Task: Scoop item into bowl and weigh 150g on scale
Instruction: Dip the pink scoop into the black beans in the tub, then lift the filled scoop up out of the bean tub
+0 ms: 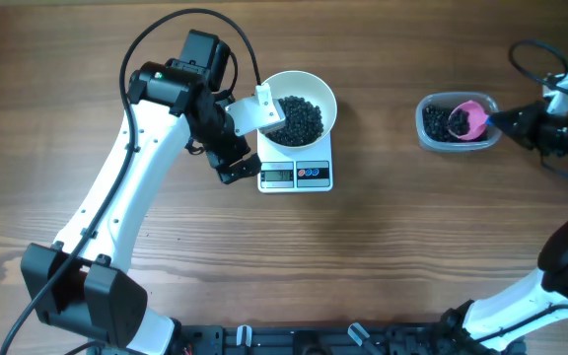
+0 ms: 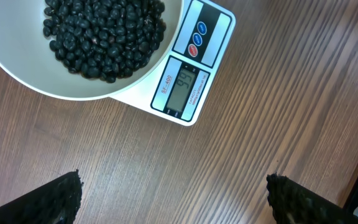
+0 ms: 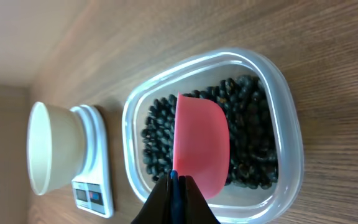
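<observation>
The white bowl (image 1: 330, 103) sits on the scale (image 1: 296, 176) and holds a heap of black beans (image 1: 301, 118). In the left wrist view the scale's display (image 2: 182, 87) reads 99, below the bowl (image 2: 17, 74) and its beans (image 2: 101, 31). My left gripper (image 1: 236, 165) hovers open just left of the scale, with only bare wood between its fingertips (image 2: 61, 199). At the far right, my right gripper (image 3: 176, 186) is shut on the blue handle of a pink scoop (image 3: 197, 143). The scoop rests over more beans (image 3: 253, 137) in a clear tub (image 3: 284, 124).
The left arm's white links run from the bottom left corner up to the bowl. The right arm's base stands at the bottom right, with black cables at the top right. Bare wooden table lies between the scale and the tub (image 1: 427, 136).
</observation>
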